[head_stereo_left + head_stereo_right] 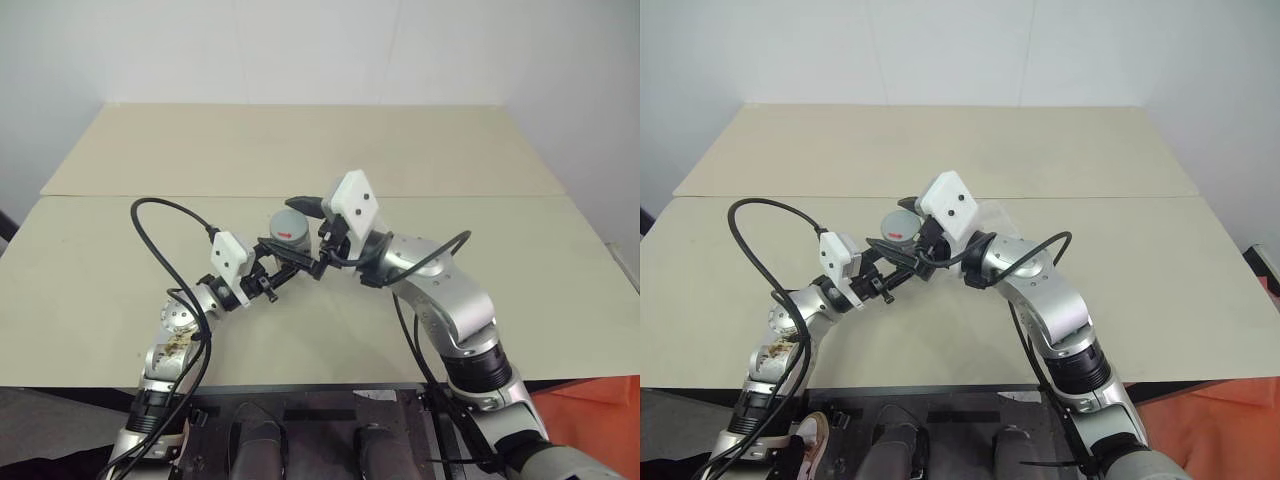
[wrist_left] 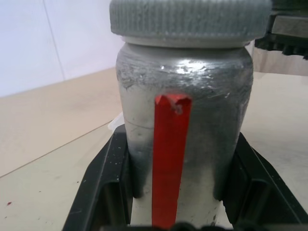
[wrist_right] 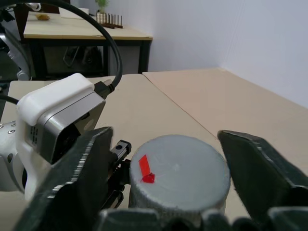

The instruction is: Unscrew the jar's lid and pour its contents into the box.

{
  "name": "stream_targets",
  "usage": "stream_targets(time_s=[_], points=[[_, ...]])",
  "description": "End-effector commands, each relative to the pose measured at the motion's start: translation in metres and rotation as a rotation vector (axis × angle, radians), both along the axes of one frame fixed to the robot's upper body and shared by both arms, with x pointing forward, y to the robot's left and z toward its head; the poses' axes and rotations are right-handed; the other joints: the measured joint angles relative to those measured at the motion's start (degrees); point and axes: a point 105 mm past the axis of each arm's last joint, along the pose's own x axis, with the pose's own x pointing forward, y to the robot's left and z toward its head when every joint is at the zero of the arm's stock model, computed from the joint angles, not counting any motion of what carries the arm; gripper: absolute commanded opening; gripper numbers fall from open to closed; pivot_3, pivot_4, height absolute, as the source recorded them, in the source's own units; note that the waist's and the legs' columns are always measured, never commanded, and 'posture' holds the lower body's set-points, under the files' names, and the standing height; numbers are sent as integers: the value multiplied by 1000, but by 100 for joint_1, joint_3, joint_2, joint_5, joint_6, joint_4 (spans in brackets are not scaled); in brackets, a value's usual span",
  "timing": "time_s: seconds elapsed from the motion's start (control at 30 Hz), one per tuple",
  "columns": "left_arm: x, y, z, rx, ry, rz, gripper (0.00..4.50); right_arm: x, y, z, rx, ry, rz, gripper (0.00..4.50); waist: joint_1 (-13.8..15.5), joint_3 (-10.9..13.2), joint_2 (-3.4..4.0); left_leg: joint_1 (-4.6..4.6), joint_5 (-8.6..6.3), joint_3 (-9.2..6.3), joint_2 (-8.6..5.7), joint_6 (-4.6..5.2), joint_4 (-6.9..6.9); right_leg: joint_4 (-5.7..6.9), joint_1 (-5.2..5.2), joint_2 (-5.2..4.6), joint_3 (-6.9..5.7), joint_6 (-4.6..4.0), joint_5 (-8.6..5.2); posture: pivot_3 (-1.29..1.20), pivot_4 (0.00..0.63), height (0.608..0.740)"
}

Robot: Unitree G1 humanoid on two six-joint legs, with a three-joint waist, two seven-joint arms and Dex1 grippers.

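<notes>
Right now my left hand [image 2: 175, 202] is pinching the jar [image 2: 185, 125] by its silvery wall, its black fingers [image 2: 108, 178] pressing both sides and holding it upright near the middle of the head view, above the beige surface [image 1: 120, 290]. My right hand [image 3: 166, 168] is reaching over the grey lid [image 3: 179, 175], which is sitting on the jar; its fingers [image 3: 77, 168] are flanking the lid's rim, spread apart with slight gaps showing.
</notes>
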Motion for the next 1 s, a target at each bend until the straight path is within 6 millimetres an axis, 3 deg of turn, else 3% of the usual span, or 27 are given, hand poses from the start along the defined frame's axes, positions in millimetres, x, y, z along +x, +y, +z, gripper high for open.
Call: stream_targets(time_s=[0.03, 0.6, 0.67, 0.73, 1.0], points=[[-4, -7, 13, -10, -56, -28, 1965, -1, -3, 11, 31, -47, -14, 3211, 0, 0, 0, 0, 0, 0, 0, 0, 0, 0, 0, 0, 0, 0, 0, 0, 150, 740], [-5, -7, 13, -16, -62, -24, 1965, 0, -4, 7, -4, -59, -20, 3211, 0, 0, 0, 0, 0, 0, 0, 0, 0, 0, 0, 0, 0, 0, 0, 0, 150, 740], [-5, -8, 13, -18, -61, -23, 1965, 0, -4, 7, 2, -58, -25, 2758, 0, 0, 0, 0, 0, 0, 0, 0, 0, 0, 0, 0, 0, 0, 0, 0, 150, 740], [-5, -8, 12, -19, -61, -23, 1965, 1, -4, 7, -6, -65, -30, 2752, 0, 0, 0, 0, 0, 0, 0, 0, 0, 0, 0, 0, 0, 0, 0, 0, 150, 740], [-5, -8, 11, -9, -56, -24, 1965, 3, -8, 23, 39, -77, -43, 2752, 0, 0, 0, 0, 0, 0, 0, 0, 0, 0, 0, 0, 0, 0, 0, 0, 150, 740]])
